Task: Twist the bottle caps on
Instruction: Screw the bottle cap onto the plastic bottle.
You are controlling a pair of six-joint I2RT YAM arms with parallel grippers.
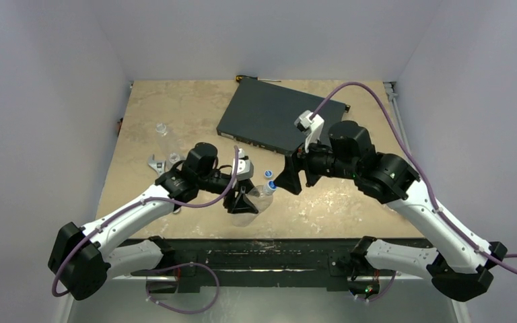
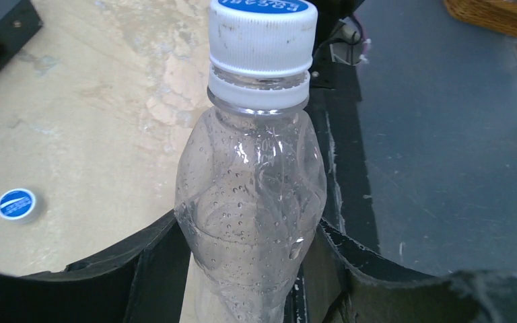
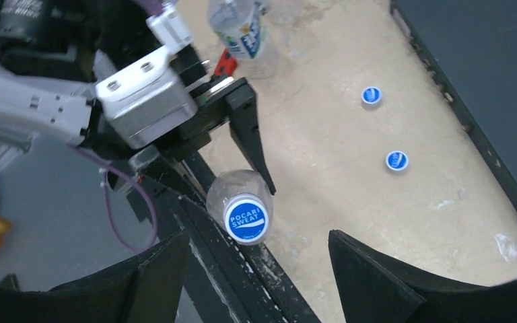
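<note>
My left gripper [image 2: 249, 232] clamps the bottle [image 2: 250, 175], its cap [image 2: 262, 33] pointing straight out past my fingers; my right gripper [image 3: 256, 242] stands open, apparently just short of it.

The left arm [image 1: 134, 208] reaches forward with a bent elbow. The left gripper [image 1: 242, 202] points sideways, toward the other arm, and its two fingers press on both sides of a bottle [image 2: 249, 188]. The right arm [image 1: 417, 202] bends inward. The right gripper [image 1: 287, 182] faces the left one, its jaws wide apart and touching nothing.
</note>
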